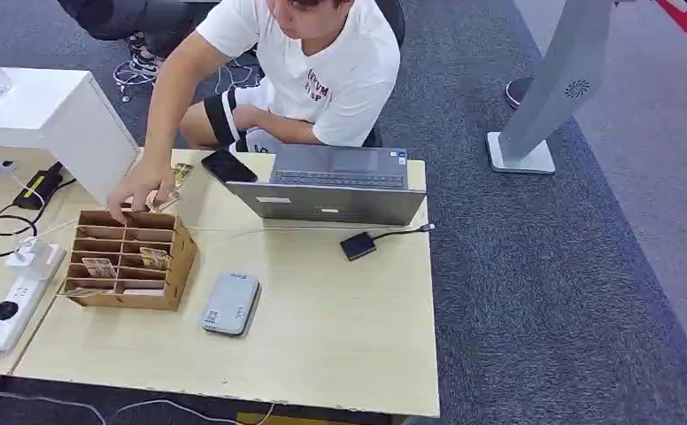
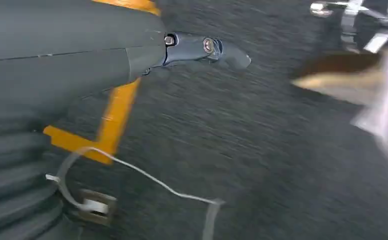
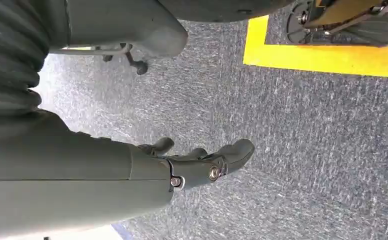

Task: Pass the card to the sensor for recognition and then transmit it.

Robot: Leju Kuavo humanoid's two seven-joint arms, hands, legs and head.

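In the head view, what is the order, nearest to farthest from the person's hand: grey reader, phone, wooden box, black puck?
1. Wooden box, touched by the person's hand.
2. Phone, at the far edge.
3. Grey reader, beside the box.
4. Black puck, towards the right.

Sensor (image 1: 231,304) right of card box (image 1: 128,259)

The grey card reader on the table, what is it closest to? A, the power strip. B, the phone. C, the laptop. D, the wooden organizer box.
D: in the head view the card reader lies just beside the right wall of the wooden organizer box, while the laptop, the phone and the power strip all sit farther off.
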